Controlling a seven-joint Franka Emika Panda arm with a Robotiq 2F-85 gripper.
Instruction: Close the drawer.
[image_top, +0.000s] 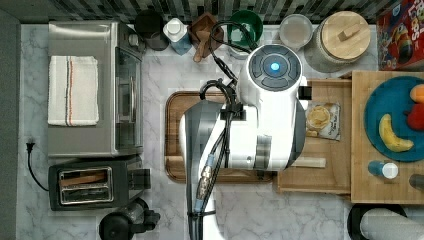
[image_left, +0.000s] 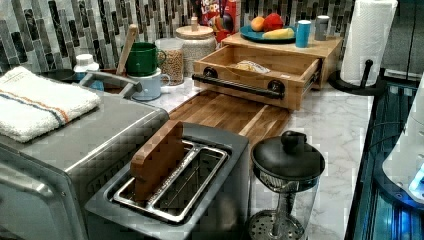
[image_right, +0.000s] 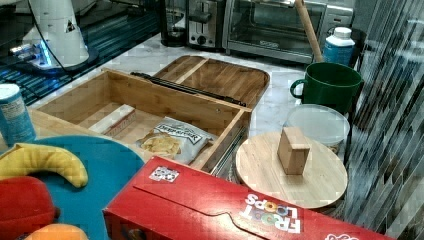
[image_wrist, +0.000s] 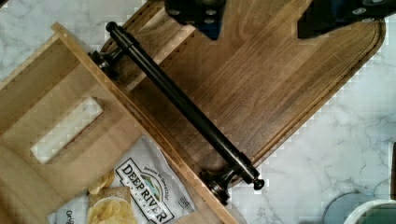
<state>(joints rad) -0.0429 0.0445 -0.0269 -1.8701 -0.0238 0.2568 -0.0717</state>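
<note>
Open drawer (image_right: 150, 95), "Deep River" chip bag (image_wrist: 140, 191), "Froot Loops" box (image_right: 210, 210)

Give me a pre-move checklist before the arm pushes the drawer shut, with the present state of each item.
1. Drawer pulled out, needing a push: ok.
2. Black bar handle free of obstruction: ok, nothing touches it.
3. Contents lie below the rims: chip bag and pale stick lie flat on the floor: ok.
4. Gripper positioned on the handle side, over the dark wooden tray: ok; jaws spread apart.
5. Contact with the drawer front: not ok, no contact yet.
6. Slide rail clear: cannot tell, mostly hidden.
</note>
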